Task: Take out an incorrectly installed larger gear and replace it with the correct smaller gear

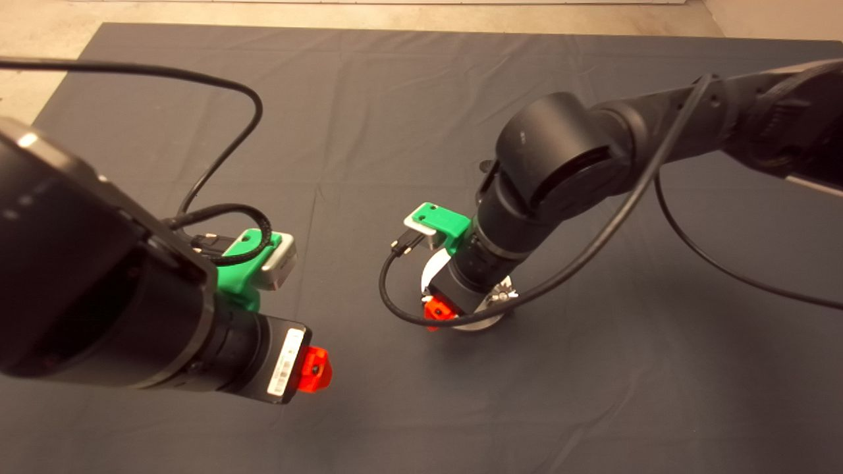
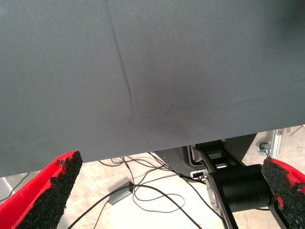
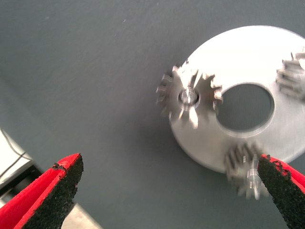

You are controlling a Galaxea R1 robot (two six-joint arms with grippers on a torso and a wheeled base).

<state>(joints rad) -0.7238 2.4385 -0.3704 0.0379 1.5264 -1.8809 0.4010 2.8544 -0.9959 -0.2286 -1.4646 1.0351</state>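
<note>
In the right wrist view a round silvery plate (image 3: 248, 57) with a big centre hole lies on the dark mat. Three gears sit on its pins. The larger gear (image 3: 189, 98), bright with blunt teeth, sits on a pale pin at the plate's edge. Two small gears with pale pins (image 3: 245, 171) (image 3: 291, 76) sit elsewhere on the rim. The smaller dark-grey gear with a dark hole is out of view. My right gripper (image 3: 167, 163) is open above the plate, also seen in the head view (image 1: 442, 311). My left gripper (image 1: 315, 368) is open and empty over bare mat (image 2: 169, 167).
In the head view the right arm covers most of the plate (image 1: 477, 324); one small gear (image 1: 504, 294) shows beside the wrist. Black cables hang from both arms. The left wrist view shows the mat's edge, with floor cables and a black stand (image 2: 238, 186) beyond.
</note>
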